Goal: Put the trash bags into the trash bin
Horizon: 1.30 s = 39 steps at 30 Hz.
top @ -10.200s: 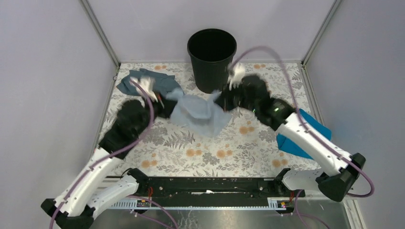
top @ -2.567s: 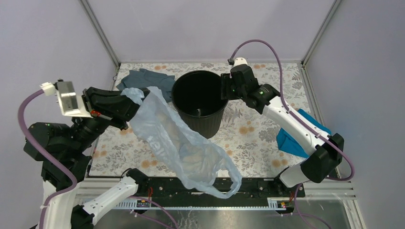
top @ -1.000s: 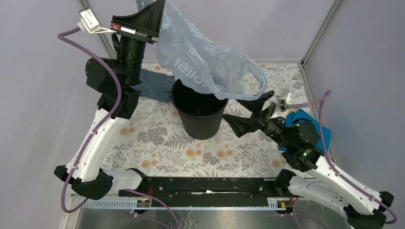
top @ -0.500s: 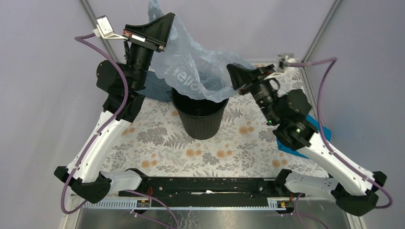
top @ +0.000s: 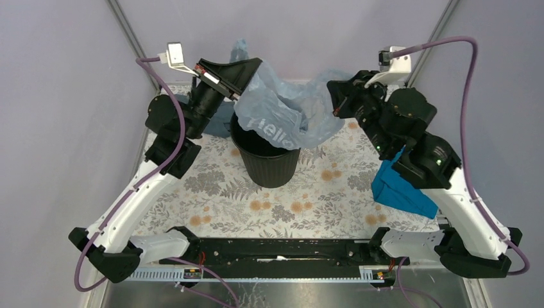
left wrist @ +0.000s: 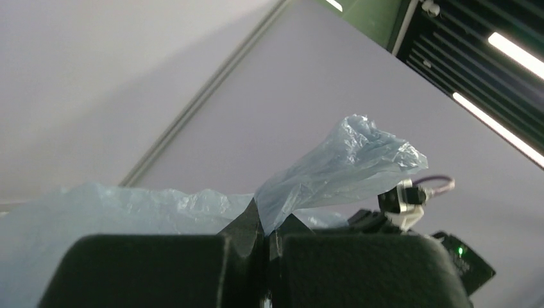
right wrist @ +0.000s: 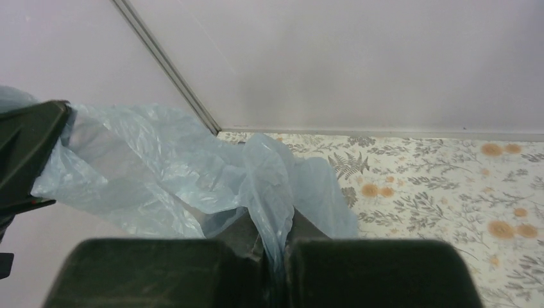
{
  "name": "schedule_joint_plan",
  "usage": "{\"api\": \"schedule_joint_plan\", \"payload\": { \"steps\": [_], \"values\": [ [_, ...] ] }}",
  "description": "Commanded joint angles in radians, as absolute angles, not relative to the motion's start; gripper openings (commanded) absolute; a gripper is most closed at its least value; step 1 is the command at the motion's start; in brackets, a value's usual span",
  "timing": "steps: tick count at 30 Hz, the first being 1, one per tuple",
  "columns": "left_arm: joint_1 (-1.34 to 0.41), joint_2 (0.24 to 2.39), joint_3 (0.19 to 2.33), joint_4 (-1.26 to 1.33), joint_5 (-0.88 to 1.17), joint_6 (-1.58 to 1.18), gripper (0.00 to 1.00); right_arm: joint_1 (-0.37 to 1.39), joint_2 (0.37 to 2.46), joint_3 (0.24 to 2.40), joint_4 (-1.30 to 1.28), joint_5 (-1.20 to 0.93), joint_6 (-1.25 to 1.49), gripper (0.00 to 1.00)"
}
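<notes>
The pale blue translucent trash bag (top: 282, 115) hangs stretched between both grippers over the round black trash bin (top: 266, 157), its lower part with white lettering sagging above the bin's mouth. My left gripper (top: 253, 64) is shut on the bag's left edge, high above the bin's far left rim. My right gripper (top: 333, 95) is shut on the bag's right edge, above and right of the bin. In the left wrist view the bag (left wrist: 333, 167) is pinched between the fingers. In the right wrist view the bag (right wrist: 269, 186) is also pinched.
A dark slate-blue cloth (top: 221, 119) lies behind the left arm, left of the bin. A bright blue folded piece (top: 401, 189) lies on the floral mat at the right, under the right arm. Grey walls and corner posts enclose the table.
Both grippers have come up with the bag. The right gripper has closed on the bag's right edge and moved right, spreading it. The bag's bottom still hangs above the bin.
</notes>
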State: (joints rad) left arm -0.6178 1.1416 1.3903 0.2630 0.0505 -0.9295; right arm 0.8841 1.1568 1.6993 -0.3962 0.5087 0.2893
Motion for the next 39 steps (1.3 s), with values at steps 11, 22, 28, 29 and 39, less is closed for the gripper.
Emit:
{"api": "schedule_joint_plan", "payload": {
  "steps": [11, 22, 28, 29, 39],
  "values": [
    [-0.635, 0.928, 1.279, -0.003, -0.096, -0.575, 0.86, 0.809, 1.333, 1.822, -0.534, 0.407, 0.287, 0.00],
    [-0.633, 0.917, 1.434, -0.392, -0.189, -0.226, 0.99, 0.679, 1.392, 1.986, -0.718, 0.325, 0.273, 0.00],
    [-0.633, 0.706, 1.197, -0.398, -0.437, -0.291, 0.96, 0.562, 1.447, 2.027, -0.760, 0.181, 0.268, 0.00],
    [-0.633, 0.679, 1.169, -0.402, -0.444, -0.298, 0.96, 0.548, 1.453, 2.028, -0.759, 0.157, 0.271, 0.00],
    [-0.634, 0.526, 1.139, -0.462, -0.335, -0.261, 0.99, 0.504, 1.475, 2.008, -0.740, 0.091, 0.272, 0.00]
  ]
}}
